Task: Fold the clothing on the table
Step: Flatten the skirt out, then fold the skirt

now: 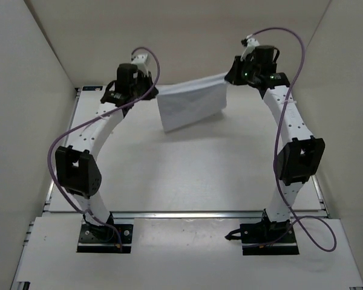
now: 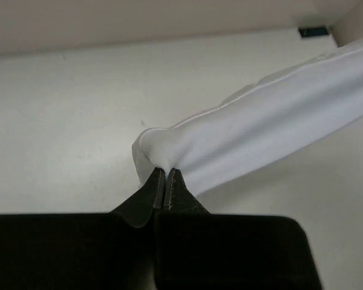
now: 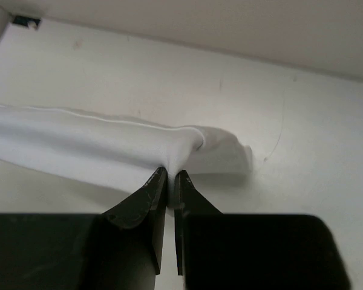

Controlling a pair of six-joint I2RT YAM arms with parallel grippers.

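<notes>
Over the far half of the table (image 1: 187,175), both arms were reached forward and bowed outward, and the clothing (image 1: 192,104) was pinched tight at its far corners by the left gripper (image 2: 166,176) and right gripper (image 3: 170,176), stretched between them.

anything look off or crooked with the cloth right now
Nothing is torn or spilled. The clothing is pinched at one corner by the left gripper and at another by the right gripper. In the top view it runs aslant, its right end higher in the picture, not square to the table.
</notes>
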